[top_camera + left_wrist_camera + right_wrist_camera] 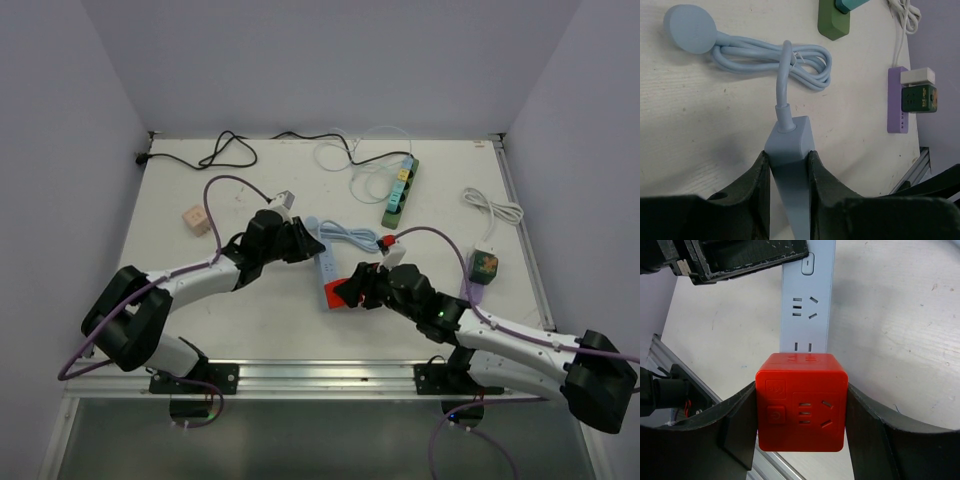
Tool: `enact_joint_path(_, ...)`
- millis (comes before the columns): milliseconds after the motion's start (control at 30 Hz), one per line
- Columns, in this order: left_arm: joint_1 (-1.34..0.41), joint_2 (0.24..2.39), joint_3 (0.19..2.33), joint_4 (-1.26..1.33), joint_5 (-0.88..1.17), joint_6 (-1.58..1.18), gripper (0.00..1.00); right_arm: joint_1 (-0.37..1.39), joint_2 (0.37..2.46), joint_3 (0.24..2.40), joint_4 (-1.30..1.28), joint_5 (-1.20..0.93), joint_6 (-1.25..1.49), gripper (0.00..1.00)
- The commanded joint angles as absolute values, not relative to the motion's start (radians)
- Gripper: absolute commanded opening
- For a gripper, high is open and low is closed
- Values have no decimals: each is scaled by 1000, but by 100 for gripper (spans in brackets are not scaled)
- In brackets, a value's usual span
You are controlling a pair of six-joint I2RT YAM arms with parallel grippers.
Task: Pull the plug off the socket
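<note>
Jaws of the left gripper (788, 159) are clamping shut on the cord end of the light-blue power strip (790, 142), with one finger pressing each long side. In the top view, the left gripper (303, 243) is reaching in from 9 o'clock and holding the 12 o'clock end of the strip (322, 262), which is held up above the middle of the table (250, 310). A pink block (196, 219) is resting at 9 o'clock from this gripper, and a black cable (225, 150) is trailing along the far edge at 11 o'clock. The strip's cord (790, 55) is leaving the gripped end and lying coiled on the table, with its round plug (690, 35) resting flat at 10 o'clock in the left wrist view.

Jaws of the right gripper (802, 410) are gripping the red cube adapter (802, 402), one finger bearing on each opposite side. The adapter (335, 293) is sitting on the 6 o'clock end of the strip; whether its pins are fully seated cannot be told. In the top view, the right gripper (350, 290) is approaching from 4 o'clock. A green power strip (400, 190) is lying well apart at 1 o'clock, and a purple power strip (475, 290) carrying a green adapter (486, 264) is lying at 3 o'clock.
</note>
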State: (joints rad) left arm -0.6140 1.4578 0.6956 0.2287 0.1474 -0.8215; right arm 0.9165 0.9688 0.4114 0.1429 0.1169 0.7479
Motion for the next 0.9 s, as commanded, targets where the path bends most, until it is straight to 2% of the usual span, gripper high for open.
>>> enact_joint_path(0,-614,1460,687,152,97,-657,0,911,850,425,313,232,716,0)
enact_joint_path(367,-615,1519,712,42,3,-566,0,911,824,459,242,209,617,0)
enact_joint_path(567,-617,1540,770,-63,-52,-491,0,959,946,574,140,140,462,0)
enact_joint_path(867,-650,1575,845,-133,-130,-428,0,1052,1072,695,71,143,410,0)
